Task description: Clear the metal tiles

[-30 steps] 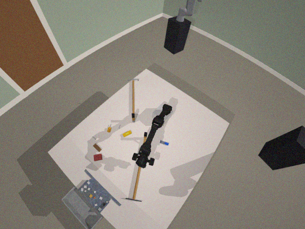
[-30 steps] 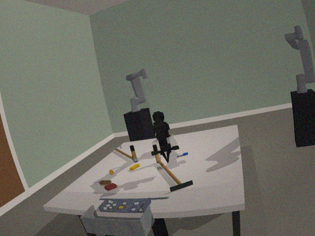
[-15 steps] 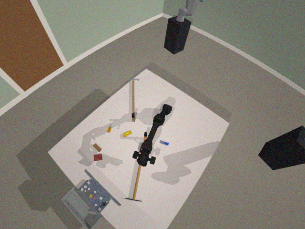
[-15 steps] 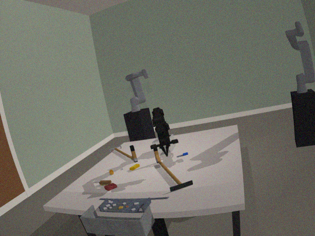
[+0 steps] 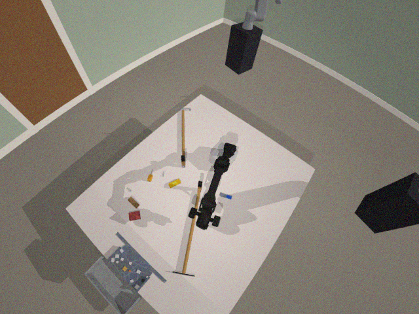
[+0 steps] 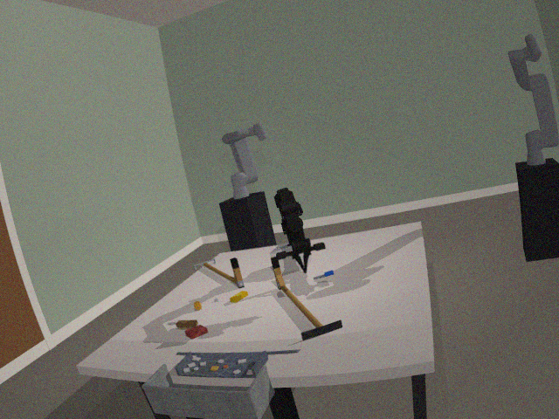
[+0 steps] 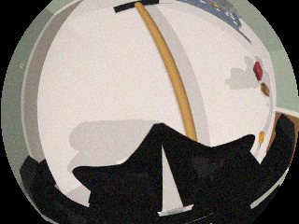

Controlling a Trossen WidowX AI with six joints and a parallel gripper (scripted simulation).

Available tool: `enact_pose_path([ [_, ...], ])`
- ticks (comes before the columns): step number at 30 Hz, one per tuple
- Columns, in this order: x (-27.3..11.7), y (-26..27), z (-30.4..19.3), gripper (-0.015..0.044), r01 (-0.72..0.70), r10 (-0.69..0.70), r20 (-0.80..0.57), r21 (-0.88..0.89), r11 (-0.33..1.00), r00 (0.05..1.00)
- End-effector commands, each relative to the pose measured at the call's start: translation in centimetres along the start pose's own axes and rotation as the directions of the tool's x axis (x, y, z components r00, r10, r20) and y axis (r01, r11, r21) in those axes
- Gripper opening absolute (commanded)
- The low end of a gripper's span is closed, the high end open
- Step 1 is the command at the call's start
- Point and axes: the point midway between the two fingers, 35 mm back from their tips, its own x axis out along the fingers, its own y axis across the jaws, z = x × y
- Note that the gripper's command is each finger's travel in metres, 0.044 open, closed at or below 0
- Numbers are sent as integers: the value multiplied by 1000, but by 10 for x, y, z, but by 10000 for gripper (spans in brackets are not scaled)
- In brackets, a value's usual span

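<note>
My gripper [image 5: 203, 220] [image 6: 305, 271] [image 7: 162, 125] is shut and empty, its fingers pointing down above the table. The long scraper [image 5: 189, 243] [image 6: 300, 306] [image 7: 173, 70] lies with its wooden handle on the table beside the fingertips; whether they touch cannot be told. A black-tipped grip stands up at its rear end, and its wide black blade is toward the plate side. The steel bench plate [image 5: 138, 258] [image 6: 258, 357] bears several small tiles [image 5: 138, 271] [image 6: 242, 360], mostly pale, some orange. The catch box [image 5: 101, 270] [image 6: 203, 401] hangs at its far end.
A second wooden-handled tool [image 5: 183, 135] [image 6: 219, 272] lies at the back left. A yellow block [image 5: 174, 183] [image 6: 238, 296], a brown block [image 5: 133, 202] [image 6: 187, 324], a red block [image 5: 134, 215] [image 6: 196, 332] and a blue-handled tool [image 5: 228, 196] [image 6: 328, 273] lie around. A grey bar [image 5: 157, 273] [image 6: 284, 351] edges the plate.
</note>
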Motion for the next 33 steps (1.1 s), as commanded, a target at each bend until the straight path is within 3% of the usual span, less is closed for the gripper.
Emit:
enact_pose_path([
  [1,11,-1,-1,0,6,-5,-6,11,1000,1000],
  [33,94,-1,-19,0,5,-3,-41,29,1000,999],
])
